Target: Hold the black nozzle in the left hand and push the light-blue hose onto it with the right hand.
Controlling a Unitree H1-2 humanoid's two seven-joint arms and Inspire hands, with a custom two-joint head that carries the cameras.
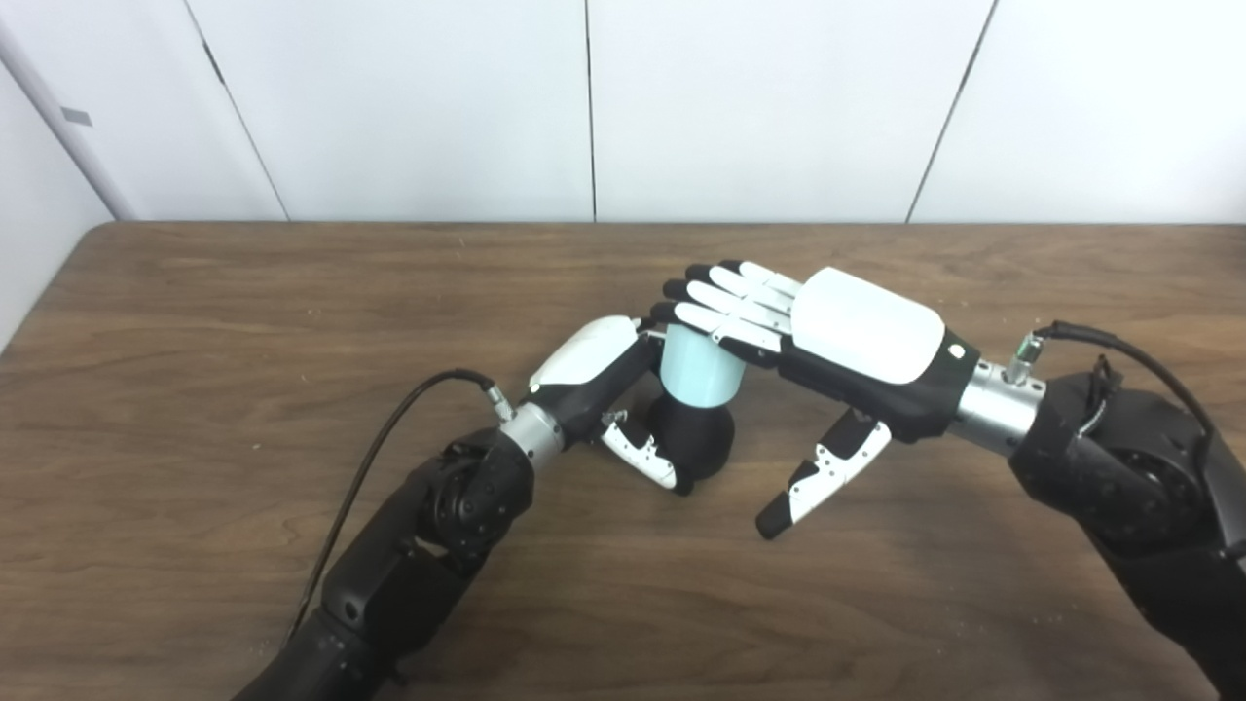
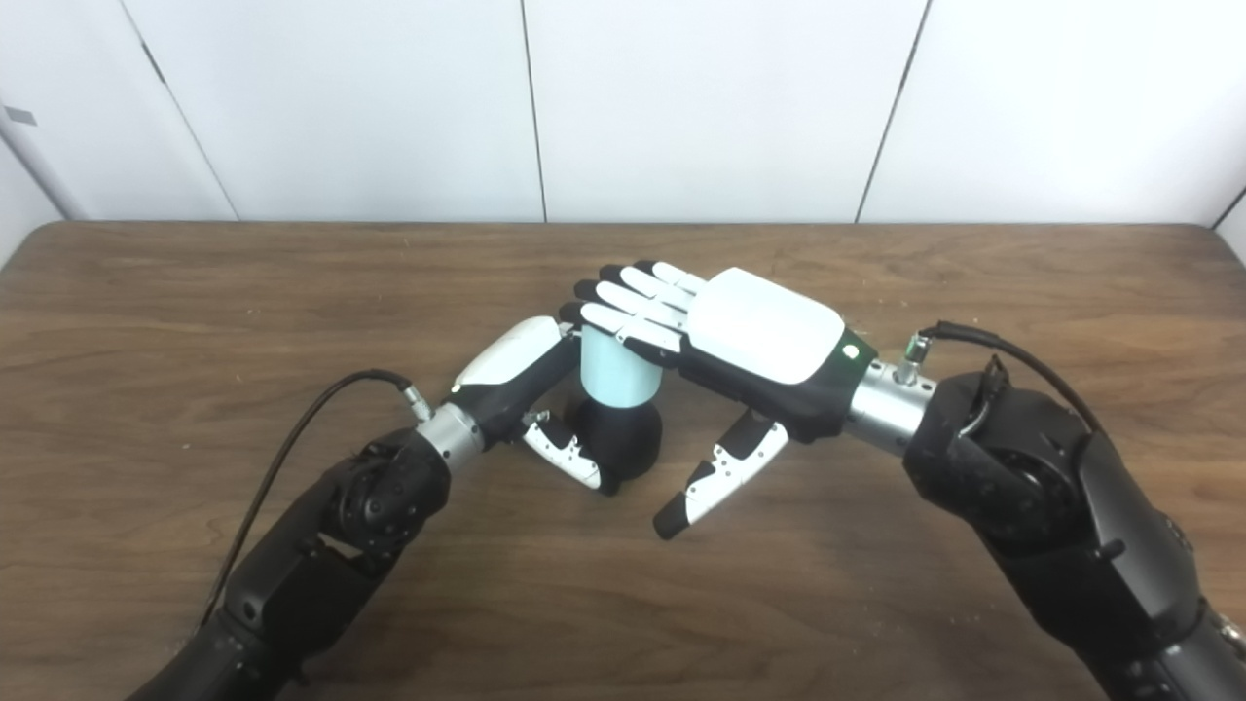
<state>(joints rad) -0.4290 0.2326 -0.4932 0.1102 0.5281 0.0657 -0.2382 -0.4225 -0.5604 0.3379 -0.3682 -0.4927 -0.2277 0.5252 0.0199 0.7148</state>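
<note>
1. One black nozzle (image 1: 693,433) stands upright on the wooden worktop (image 1: 195,409), near its middle; rounded, bulbous base
2. One light-blue hose (image 1: 696,368), a short cylinder piece, sits upright on top of the nozzle, its lower end meeting the black body
3. Left hand (image 1: 599,375) comes in from the lower left; thumb wraps the near side of the nozzle base, the other fingers go behind it and are mostly hidden. Fingers clamped on the nozzle
4. Right hand (image 1: 827,341) comes in from the right, palm down, flat; its fingers (image 1: 725,302) lie straight and side by side over the top end of the hose, touching it. Thumb hangs down and away toward the worktop, apart from hose and nozzle. Nothing gripped, the hand pressing rather than grasping
5. Two arms, one cable looping off each wrist
6. One white panelled wall (image 1: 759,107) behind the worktop
</note>
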